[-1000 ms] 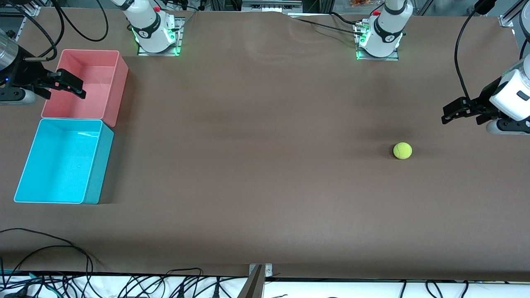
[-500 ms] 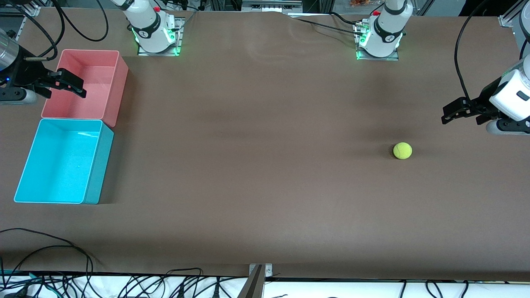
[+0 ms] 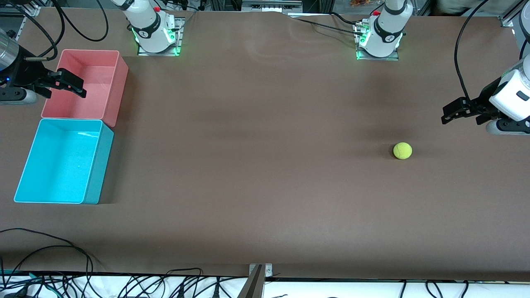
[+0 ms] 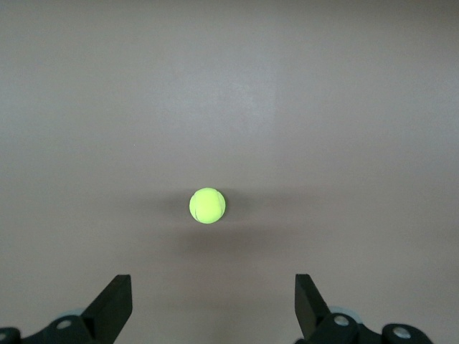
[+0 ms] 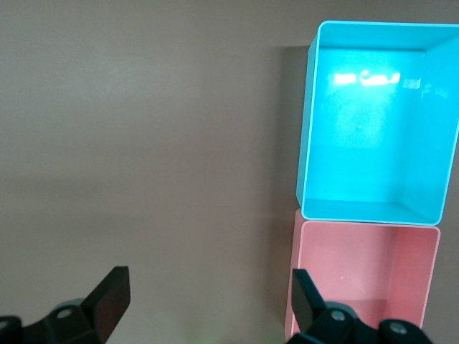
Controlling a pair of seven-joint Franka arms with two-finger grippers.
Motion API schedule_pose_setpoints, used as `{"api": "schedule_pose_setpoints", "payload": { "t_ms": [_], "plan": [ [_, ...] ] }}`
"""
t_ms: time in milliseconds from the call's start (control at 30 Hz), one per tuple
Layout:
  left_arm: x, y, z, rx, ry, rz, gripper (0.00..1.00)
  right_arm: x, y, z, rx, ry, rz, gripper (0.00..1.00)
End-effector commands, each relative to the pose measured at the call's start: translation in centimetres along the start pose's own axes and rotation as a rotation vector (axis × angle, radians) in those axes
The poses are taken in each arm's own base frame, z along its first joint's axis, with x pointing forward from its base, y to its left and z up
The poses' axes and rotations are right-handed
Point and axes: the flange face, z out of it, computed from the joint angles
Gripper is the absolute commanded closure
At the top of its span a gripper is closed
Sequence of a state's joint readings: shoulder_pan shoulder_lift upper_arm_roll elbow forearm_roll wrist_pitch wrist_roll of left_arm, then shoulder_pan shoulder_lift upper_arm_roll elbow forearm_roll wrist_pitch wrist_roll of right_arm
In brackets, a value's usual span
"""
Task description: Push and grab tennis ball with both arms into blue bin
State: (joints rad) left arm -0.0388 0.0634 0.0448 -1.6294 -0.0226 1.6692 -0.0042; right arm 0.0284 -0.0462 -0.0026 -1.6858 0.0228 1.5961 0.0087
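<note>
Resting on the brown tabletop (image 3: pixel 265 165), the tennis ball (image 3: pixel 402 150) lies alone near the left arm's end, ahead of and apart from the left pincer (image 3: pixel 449 113), whose fingers (image 4: pixel 115 304) stand wide apart. Blue bin (image 3: pixel 58 161): touching the pink bin (image 3: pixel 85 87). Right pincer (image 3: pixel 68 86): fingers (image 5: pixel 111 297) apart, holding nothing, over the pink bin's rim.

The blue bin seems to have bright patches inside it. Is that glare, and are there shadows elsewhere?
Yes: in the right wrist view the blue bin shows white glare streaks on its floor; in the front view a fainter streak lies near its farther wall. In the left wrist view the tennis ball casts a soft, wide shadow on the brown table.
</note>
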Motion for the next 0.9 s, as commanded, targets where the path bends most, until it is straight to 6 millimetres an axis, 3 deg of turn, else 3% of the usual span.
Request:
{"api": "schedule_pose_setpoints", "payload": {
  "t_ms": [0,633,800,867],
  "plan": [
    [-0.35,0.18,0.11,-0.011,-0.006,0.018,0.00,-0.49,-0.02,-0.25,0.016,-0.006,-0.009,0.00],
    [-0.18,-0.24,0.38,-0.013,-0.010,0.007,0.00,-0.49,-0.02,-0.25,0.016,-0.006,-0.009,0.00],
    [-0.24,-0.70,0.05,-0.011,-0.004,-0.080,0.00,-0.48,-0.02,-0.26,0.016,-0.004,-0.009,0.00],
    [-0.20,-0.70,0.13,-0.011,-0.006,-0.091,0.08,-0.49,-0.02,-0.32,0.016,-0.004,-0.009,0.00]
  ]
}}
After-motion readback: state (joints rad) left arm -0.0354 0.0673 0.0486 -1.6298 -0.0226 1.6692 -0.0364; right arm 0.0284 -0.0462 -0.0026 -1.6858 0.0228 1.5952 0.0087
